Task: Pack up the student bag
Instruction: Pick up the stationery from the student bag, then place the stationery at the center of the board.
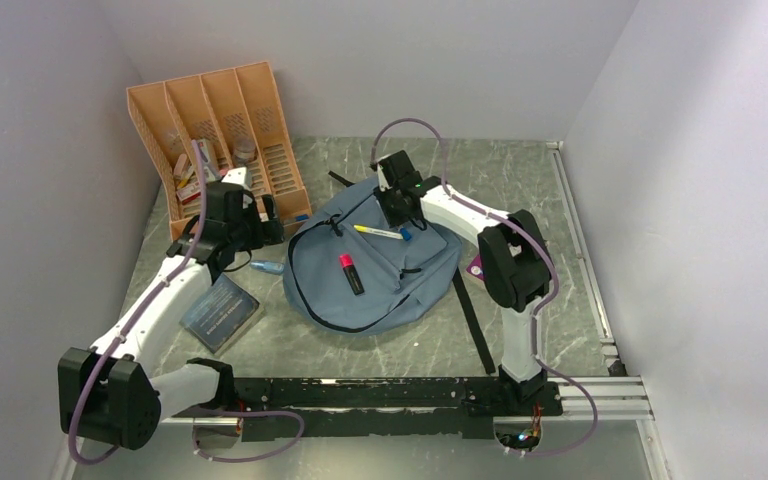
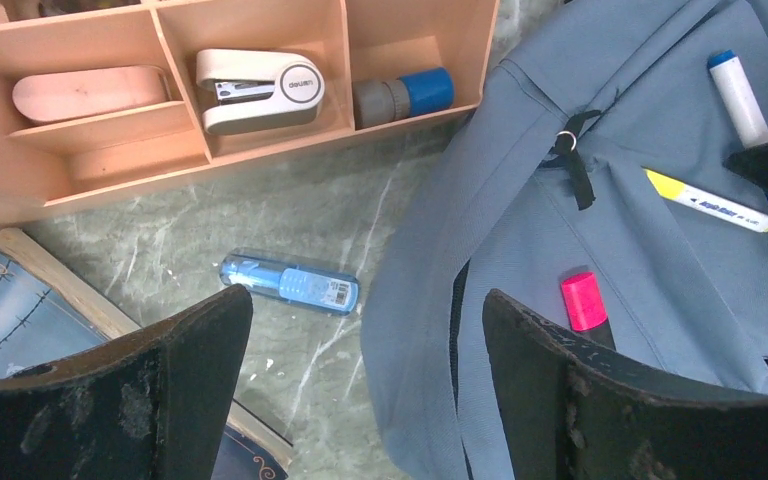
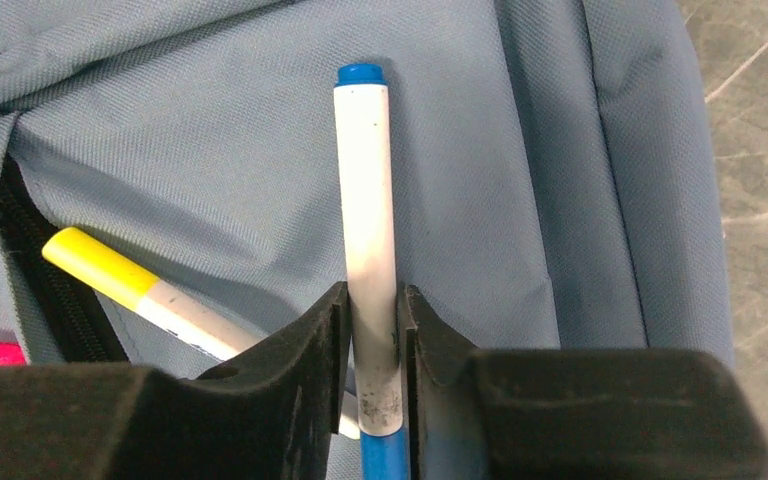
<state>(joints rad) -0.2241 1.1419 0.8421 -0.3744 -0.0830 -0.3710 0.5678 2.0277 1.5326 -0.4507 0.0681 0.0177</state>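
The top camera looks down from six o'clock, far off. Both wrist cameras hang close, sharing the soft grey-blue fabric backpack [image 1: 390, 290].

Both the left arm [image 1: 155, 305] and the right arm [image 1: 455, 210] are showing white link shells and black joint housings. A purple cable [image 1: 415, 125] is running along each arm. On the left gripper [image 2: 365, 315], the fingers [image 2: 580, 400] are showing black, scuffed, grey-worn at the edges; the right gripper [image 3: 372, 305] is showing matching black. A black base rail [image 1: 360, 390] is lying at six o'clock.
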